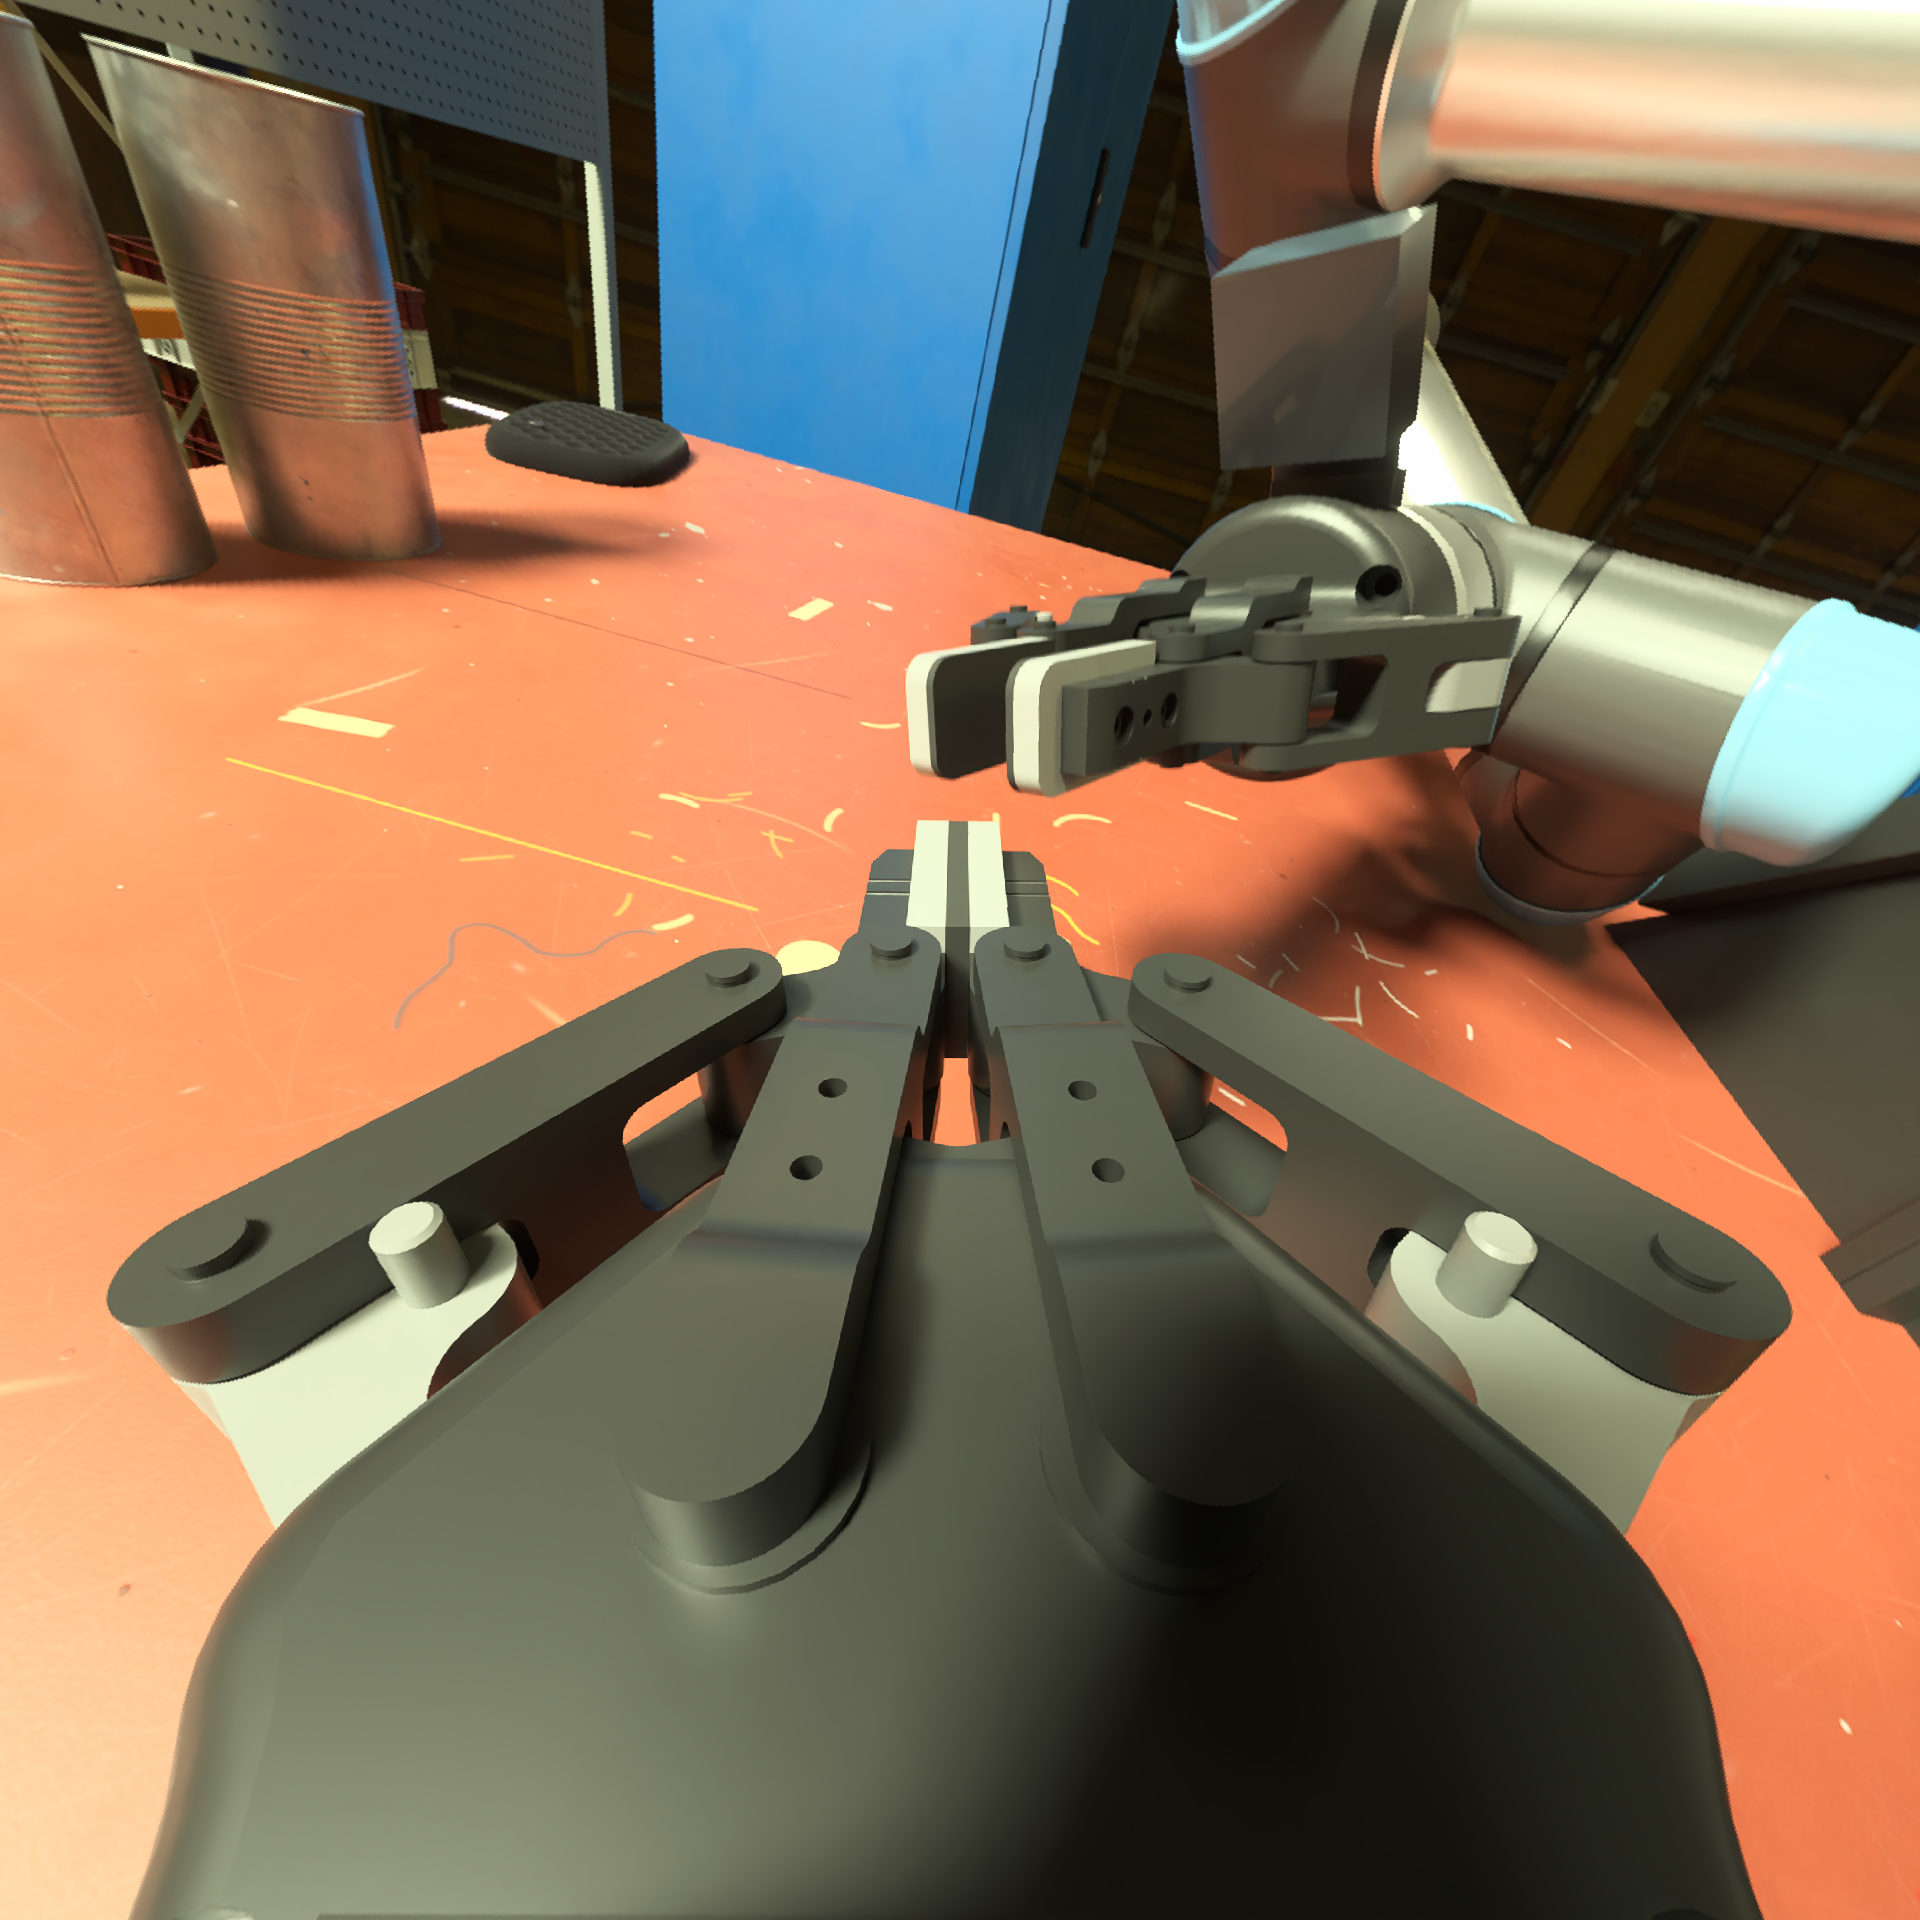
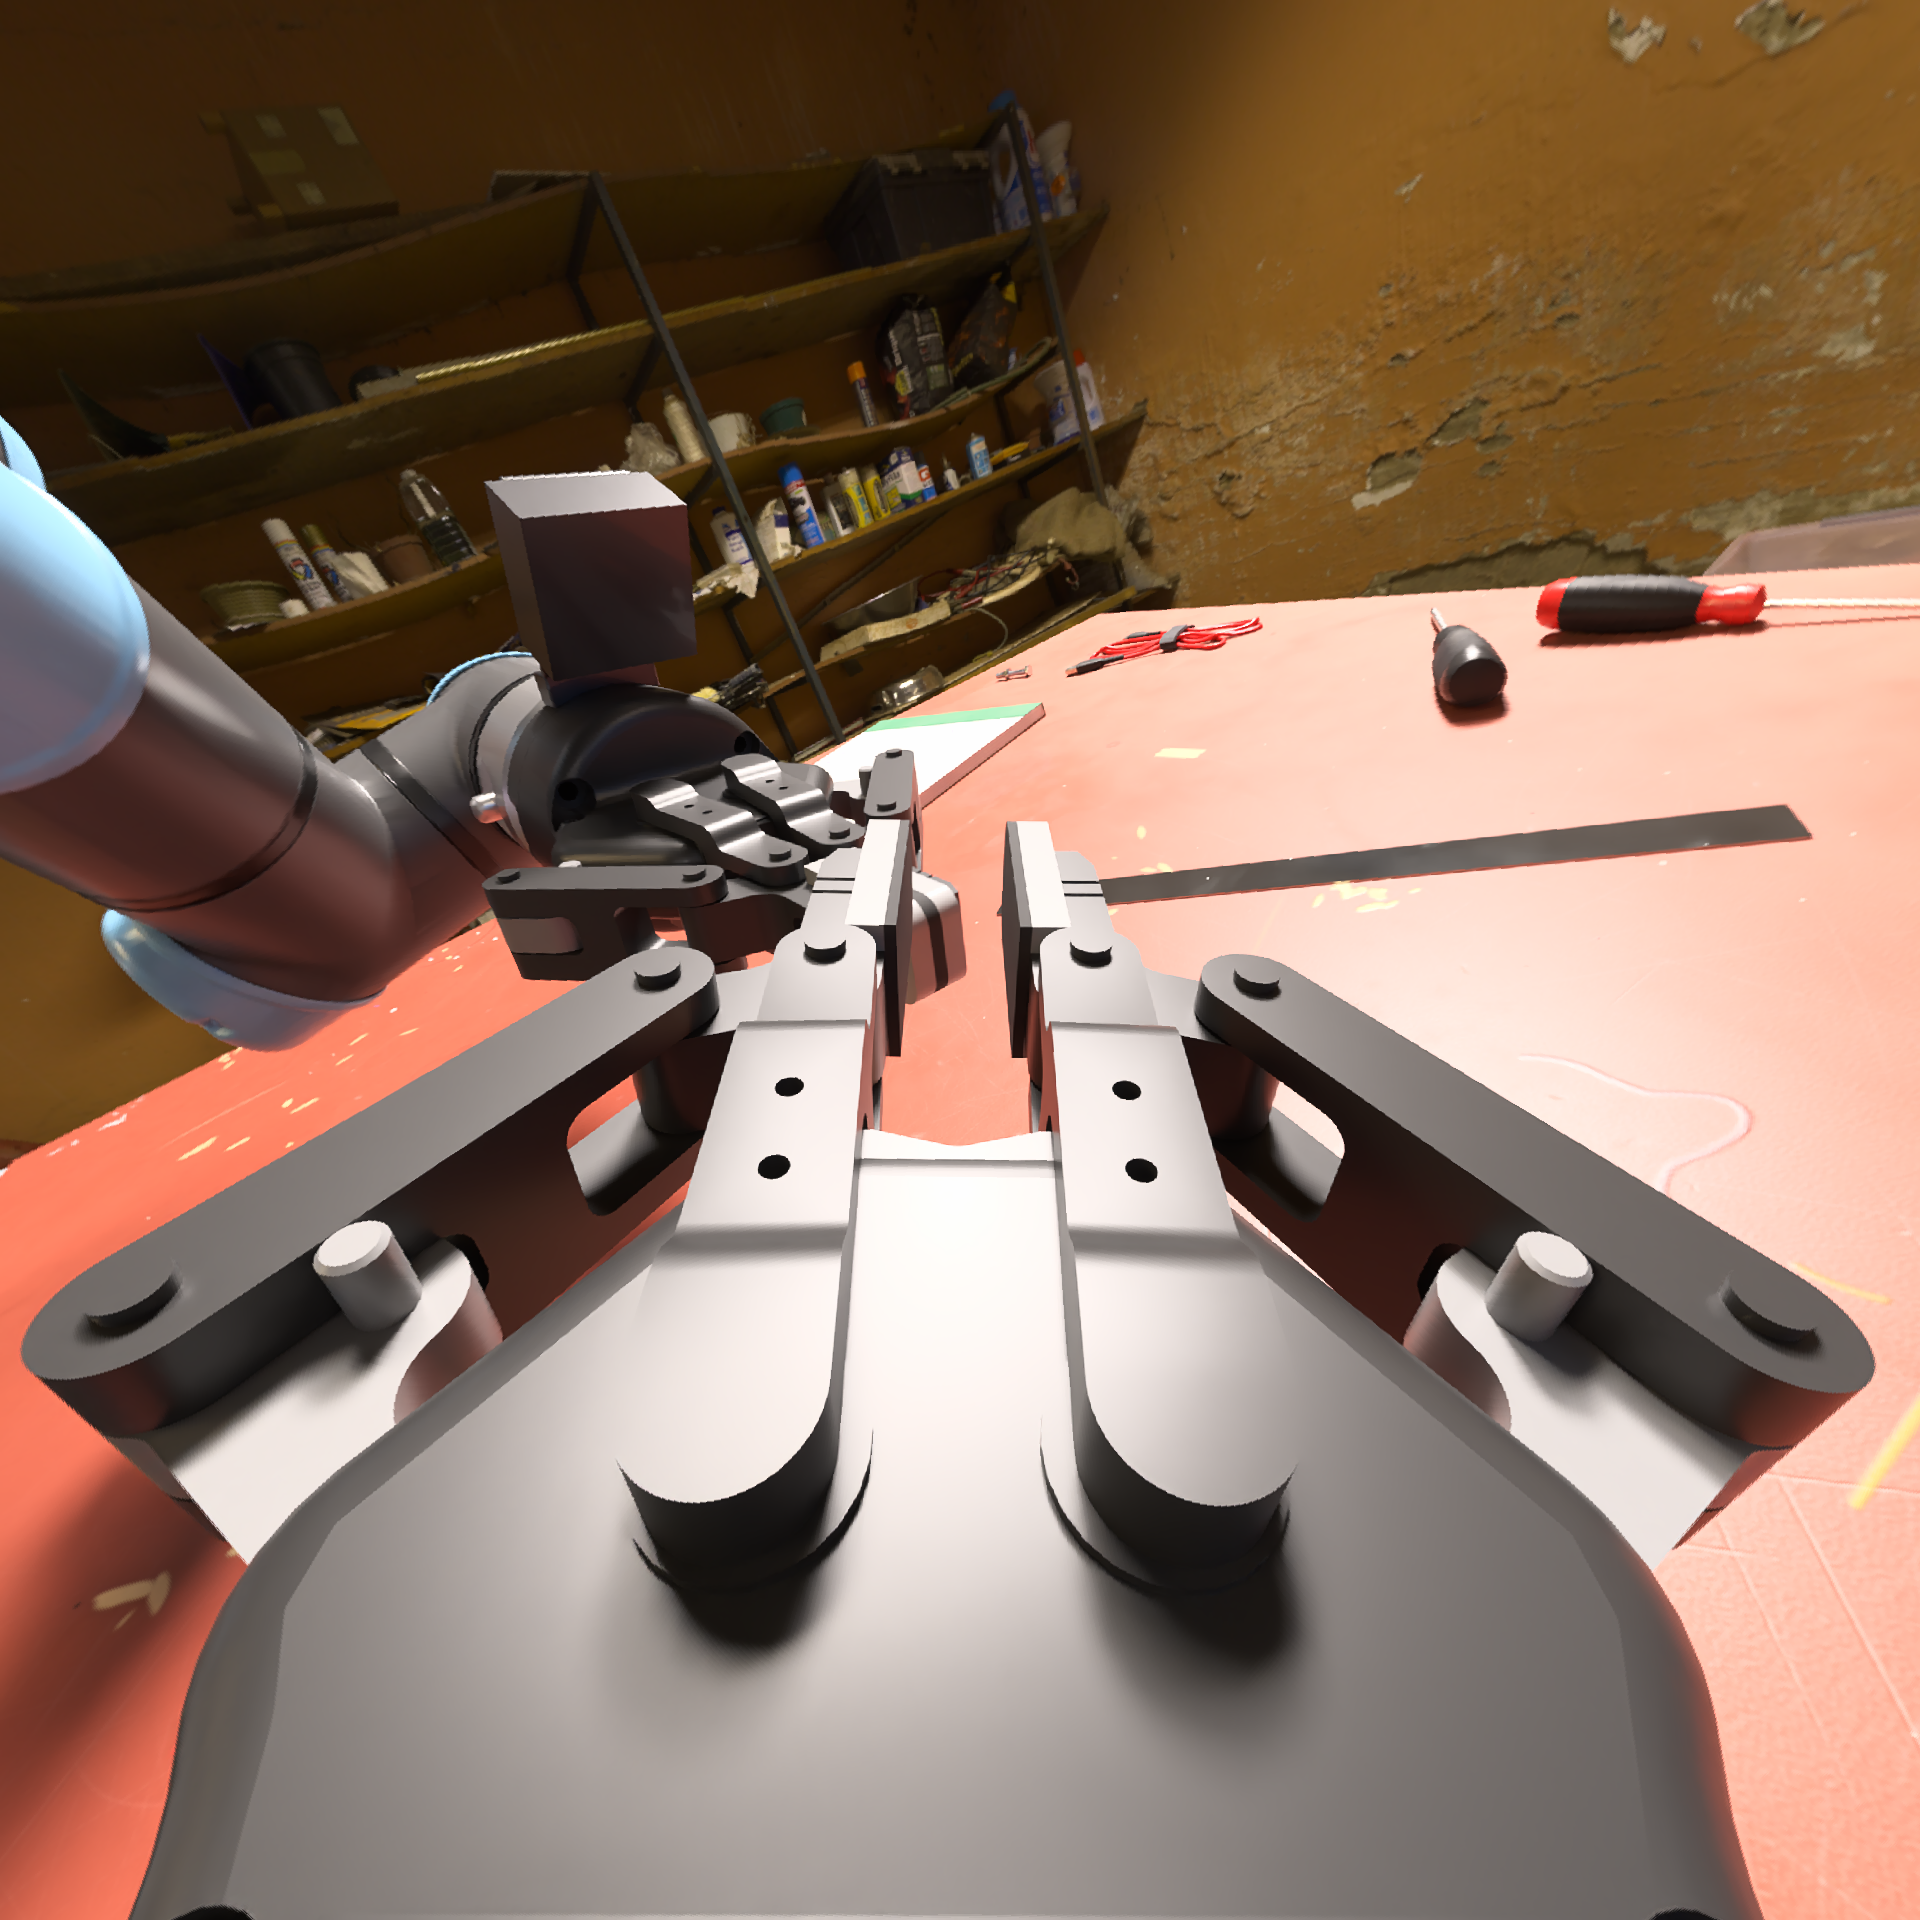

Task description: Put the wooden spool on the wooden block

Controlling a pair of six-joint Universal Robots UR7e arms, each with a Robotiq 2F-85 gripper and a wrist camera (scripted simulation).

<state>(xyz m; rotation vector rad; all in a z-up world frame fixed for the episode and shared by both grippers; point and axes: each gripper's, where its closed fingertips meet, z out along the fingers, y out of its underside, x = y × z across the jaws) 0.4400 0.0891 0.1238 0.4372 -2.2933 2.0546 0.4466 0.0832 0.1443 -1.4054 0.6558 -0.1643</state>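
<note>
My left gripper (image 1: 956, 873) is shut, its white pads pressed together with nothing between them, just above the orange-red table (image 1: 416, 831). A small pale round thing (image 1: 805, 956) peeks out behind its left finger link; I cannot tell whether it is the wooden spool. No wooden block shows in either view. My right gripper (image 2: 956, 868) is open by a narrow gap and empty. It also shows in the left wrist view (image 1: 982, 727), level and close beyond my left fingertips. The left gripper (image 2: 930, 914) shows in the right wrist view, its tip just beyond the right gripper's left finger.
Two metal cylinders (image 1: 301, 343) and a black oval pad (image 1: 587, 442) stand at the table's far left, before a blue panel (image 1: 862, 239). A red-and-black screwdriver (image 2: 1652, 603), a small black-handled tool (image 2: 1465, 665), a red cable (image 2: 1174, 636), a dark metal strip (image 2: 1455, 847) and a white board (image 2: 935, 738) lie on the table.
</note>
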